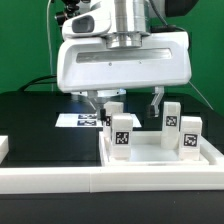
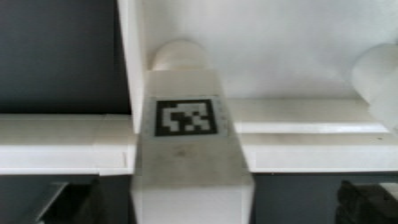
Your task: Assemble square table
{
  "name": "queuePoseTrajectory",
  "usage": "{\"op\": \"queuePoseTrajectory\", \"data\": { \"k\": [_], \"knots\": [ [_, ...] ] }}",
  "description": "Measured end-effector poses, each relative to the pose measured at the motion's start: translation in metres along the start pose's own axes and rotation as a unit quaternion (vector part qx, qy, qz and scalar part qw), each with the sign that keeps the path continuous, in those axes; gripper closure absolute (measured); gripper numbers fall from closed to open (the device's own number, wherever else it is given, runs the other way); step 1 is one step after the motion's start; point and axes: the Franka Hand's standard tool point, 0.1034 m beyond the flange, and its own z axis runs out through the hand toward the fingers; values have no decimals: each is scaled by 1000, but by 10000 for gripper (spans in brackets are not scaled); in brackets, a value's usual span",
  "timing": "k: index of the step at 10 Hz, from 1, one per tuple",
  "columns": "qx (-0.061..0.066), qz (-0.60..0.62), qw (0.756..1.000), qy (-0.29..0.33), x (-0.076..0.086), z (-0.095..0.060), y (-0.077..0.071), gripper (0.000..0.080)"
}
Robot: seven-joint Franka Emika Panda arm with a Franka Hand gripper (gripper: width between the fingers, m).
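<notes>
The gripper [image 1: 124, 101] hides part of the marker board [image 1: 80, 120].

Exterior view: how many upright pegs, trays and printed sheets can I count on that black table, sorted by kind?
Upright pegs: 4
Tray (table top): 1
Marker board: 1
Total: 6

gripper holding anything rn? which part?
Nothing held. The gripper is open above the table top; in the wrist view a tagged leg stands between the fingers, no contact visible.
</notes>
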Motion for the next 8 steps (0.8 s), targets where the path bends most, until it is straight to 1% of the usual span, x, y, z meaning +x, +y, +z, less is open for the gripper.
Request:
{"op": "queuePoseTrajectory", "data": {
  "k": [2,3,6,8],
  "knots": [
    [3,-7,999,-33,3,2,9,150],
    [0,-7,1000,-29,5,4,13,150],
    [0,-7,1000,-30,4,5,12,150],
    [-1,-3,999,-37,2,8,17,150]
  ]
}}
